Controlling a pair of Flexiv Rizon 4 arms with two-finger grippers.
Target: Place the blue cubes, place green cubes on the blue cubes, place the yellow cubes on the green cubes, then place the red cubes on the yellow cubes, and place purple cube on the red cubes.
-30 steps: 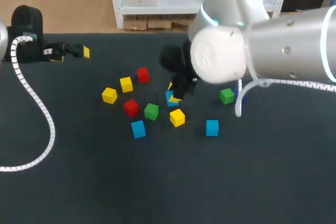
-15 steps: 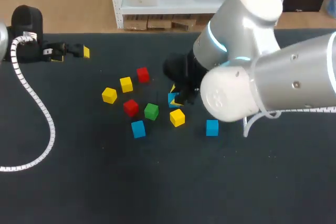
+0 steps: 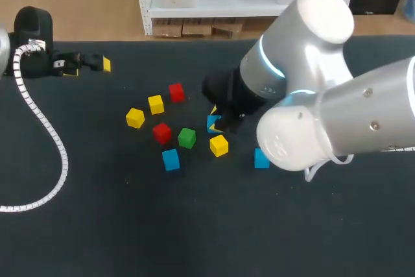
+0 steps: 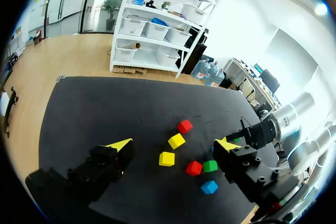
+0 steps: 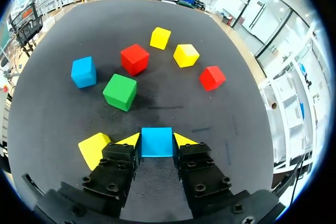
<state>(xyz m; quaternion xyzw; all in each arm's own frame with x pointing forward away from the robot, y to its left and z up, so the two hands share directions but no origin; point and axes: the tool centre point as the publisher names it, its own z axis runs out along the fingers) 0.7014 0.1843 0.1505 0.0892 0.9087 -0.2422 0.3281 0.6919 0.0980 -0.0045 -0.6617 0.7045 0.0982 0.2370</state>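
My right gripper is shut on a blue cube, seen among the scattered cubes in the head view as the blue cube. Whether it is off the table I cannot tell. A yellow cube lies beside one finger. Ahead of the gripper lie a green cube, a blue cube, two red cubes and two yellow cubes. Another blue cube peeks out from under my right arm. My left gripper stands open at the far left, holding nothing.
My right arm's big elbow hangs over the table's right middle and hides what lies beneath it. A white ribbed cable runs along the table's left side. The black table has bare room along its front.
My right arm's elbow has swung toward the table's front, covering the green cube that showed at the right. The gripper with the blue cube has stayed about where it was.
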